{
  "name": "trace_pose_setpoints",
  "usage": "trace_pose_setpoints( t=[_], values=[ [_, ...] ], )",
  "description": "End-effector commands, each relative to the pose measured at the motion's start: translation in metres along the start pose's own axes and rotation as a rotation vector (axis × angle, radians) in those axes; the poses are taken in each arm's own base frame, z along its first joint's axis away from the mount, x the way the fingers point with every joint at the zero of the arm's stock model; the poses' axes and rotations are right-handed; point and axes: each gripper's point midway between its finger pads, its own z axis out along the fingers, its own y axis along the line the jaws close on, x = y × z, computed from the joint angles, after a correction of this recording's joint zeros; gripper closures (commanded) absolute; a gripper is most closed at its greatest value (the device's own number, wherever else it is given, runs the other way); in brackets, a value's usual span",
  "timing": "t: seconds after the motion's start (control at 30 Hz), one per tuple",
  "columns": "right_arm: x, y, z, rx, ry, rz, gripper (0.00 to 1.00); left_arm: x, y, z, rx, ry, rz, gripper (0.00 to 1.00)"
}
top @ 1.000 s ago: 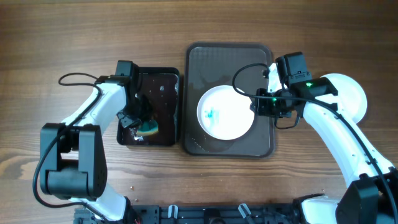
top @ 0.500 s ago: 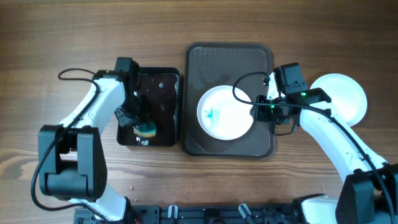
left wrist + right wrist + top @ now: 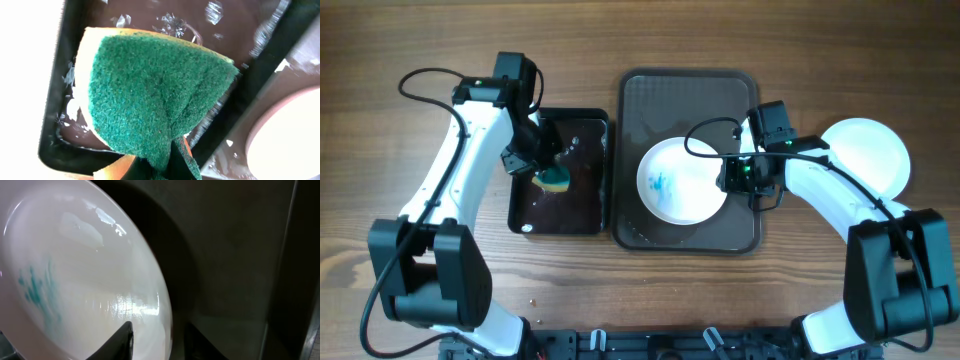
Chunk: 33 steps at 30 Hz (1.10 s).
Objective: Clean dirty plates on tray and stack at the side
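Now left claw [image 3: 544, 170] clamps the sponge [image 3: 155, 95]; right claw [image 3: 160, 339] is closing on the plate [image 3: 680, 180] at its three-o'clock rim. Best steady it, then scrub the smear [image 3: 35, 292].

Trays: two, a grey tray [image 3: 690, 100] and a black tray [image 3: 582, 208]. Plates visible: two, a smeared plate [image 3: 680, 182] at the right gripper [image 3: 728, 176] and a white plate [image 3: 868, 158] outboard of it. Sponge [image 3: 556, 181]: one, in the left gripper [image 3: 546, 170].

Sponge [image 3: 150, 100]: green scouring face, yellow body. Small tray [image 3: 582, 208] glossy black. Big tray [image 3: 690, 92] dark grey. Plate [image 3: 692, 185] on it white, teal smears. Side plate [image 3: 870, 155] plain white. Table [image 3: 420, 50] brown woodgrain.
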Motion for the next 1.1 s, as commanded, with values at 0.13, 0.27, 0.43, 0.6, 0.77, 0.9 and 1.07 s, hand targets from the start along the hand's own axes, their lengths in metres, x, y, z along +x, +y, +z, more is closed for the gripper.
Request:
trace_pose_setpoints(
  t=[0.13, 0.27, 0.43, 0.6, 0.77, 0.9, 1.07],
  values=[
    [0.008, -0.005, 0.024, -0.001, 0.059, 0.019, 0.96, 0.016, -0.053, -0.016, 0.128, -0.029, 0.166, 0.96],
    [0.009, -0.005, 0.025, 0.001, 0.064, 0.025, 0.95, 0.024, -0.089, -0.017, 0.216, -0.045, 0.244, 0.96],
    [0.009, -0.005, 0.025, 0.002, 0.065, 0.025, 0.95, 0.032, -0.134, -0.019, 0.324, -0.081, 0.316, 0.96],
    [0.009, -0.005, 0.025, 0.001, 0.065, 0.025, 0.96, 0.046, -0.171, -0.003, 0.363, -0.085, 0.359, 0.96],
    [0.01, -0.006, 0.025, 0.002, 0.069, 0.026, 0.96, 0.067, -0.195, 0.044, 0.334, -0.007, 0.358, 0.96],
    [0.011, -0.006, 0.025, 0.003, 0.071, 0.027, 0.96, 0.079, -0.204, 0.086, 0.311, 0.072, 0.33, 0.96],
    [0.013, -0.006, 0.025, 0.005, 0.079, 0.03, 0.96, 0.099, -0.208, 0.112, 0.342, 0.198, 0.331, 0.96]
  ],
)
